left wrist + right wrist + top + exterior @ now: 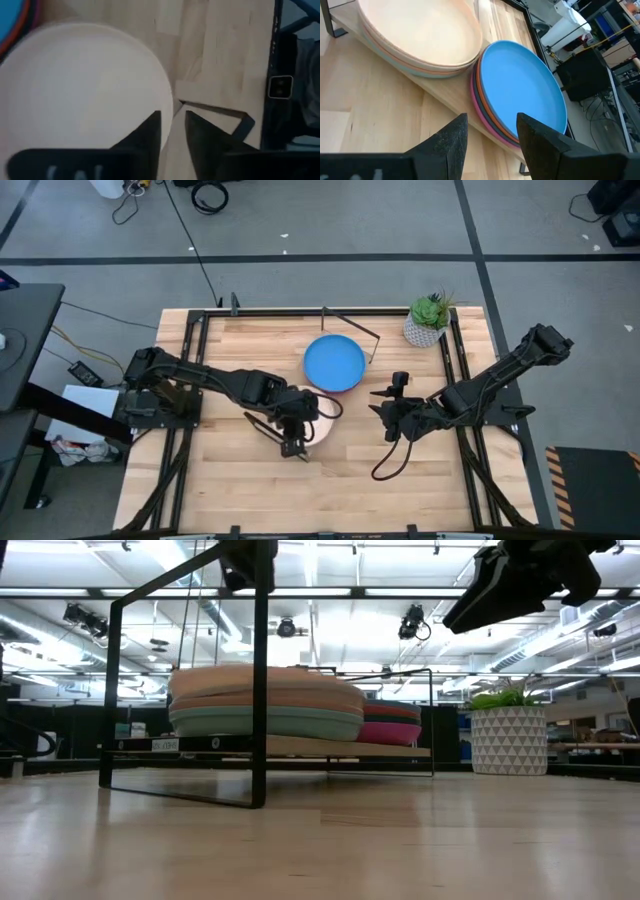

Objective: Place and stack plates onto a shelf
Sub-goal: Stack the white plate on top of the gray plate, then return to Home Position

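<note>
Two stacks of round, shallow, matte plates are seen side by side on the shelf (445, 95), a pale wooden board on thin black wire legs set in the upper middle of the high view. One stack is topped by a bright blue plate (334, 362); beneath it, orange-red and magenta rims (479, 107) are visible in the right wrist view, and the same stack shows as a magenta edge (392, 732) right of centre in the low view. The other stack is topped by a cream plate (417, 30), under which a terracotta rim (265, 700) and a teal plate (265, 722) are seen left of centre in the low view. The two stacks lie just beside each other.

The left gripper (296, 436) is held at the cream stack, centre of the high view; its fingers (200, 135) are slightly apart beside the cream plate's rim, with nothing clamped. The right gripper (381, 406) is positioned right of centre, near the blue stack, with its fingers (445, 142) spread apart and empty.

A potted plant (428, 319) in a white patterned pot stands at the upper right of the slatted wooden table (340, 480).
</note>
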